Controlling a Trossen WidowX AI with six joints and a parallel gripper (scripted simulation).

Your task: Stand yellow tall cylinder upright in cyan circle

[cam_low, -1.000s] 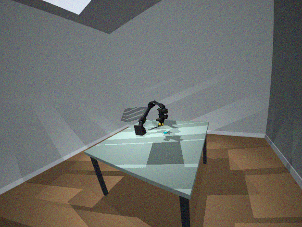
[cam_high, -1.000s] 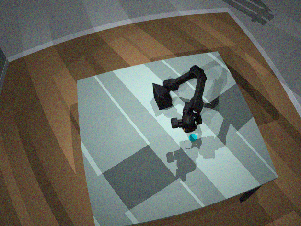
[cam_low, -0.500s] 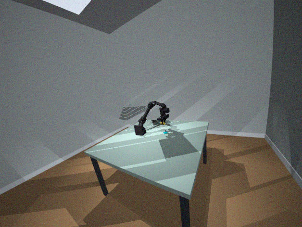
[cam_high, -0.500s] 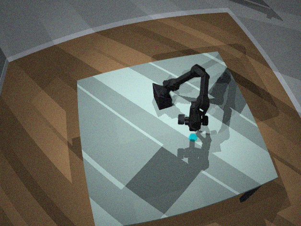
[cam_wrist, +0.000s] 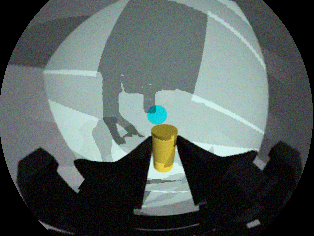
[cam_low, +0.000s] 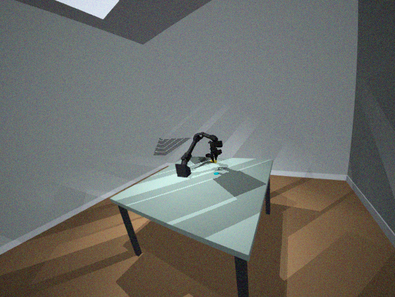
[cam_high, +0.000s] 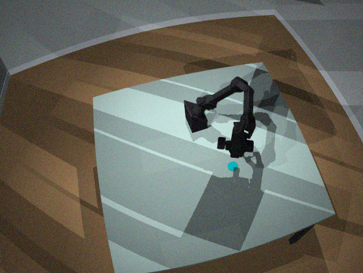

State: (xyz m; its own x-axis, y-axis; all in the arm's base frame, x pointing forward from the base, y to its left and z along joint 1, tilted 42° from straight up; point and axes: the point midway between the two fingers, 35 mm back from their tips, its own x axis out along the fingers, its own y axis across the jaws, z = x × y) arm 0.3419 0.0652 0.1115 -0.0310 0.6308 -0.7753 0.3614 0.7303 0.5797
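1. A pale green-grey table [cam_low: 204, 204] stands on a brown wooden floor [cam_low: 319, 223] in a grey-walled room; bands of light and dark shadow cross the table top.
2. A black robot arm [cam_high: 244, 99] rises from its dark base [cam_high: 196, 117] on the table, arches over, and points its wrist down at the surface.
3. The gripper [cam_wrist: 164, 161] is closed on the yellow tall cylinder [cam_wrist: 164, 149]; in the wrist view the two dark fingers press against its sides, and its far end pokes out beyond their tips.
4. In the exterior view only a small yellow patch [cam_low: 214, 160] shows below the wrist, close above the table; whether it touches the surface cannot be told.
5. The cyan circle [cam_high: 232, 166] lies flat on the table, just beyond the gripper; in the wrist view it [cam_wrist: 157, 116] appears right past the cylinder's far end; the cylinder is not inside it.
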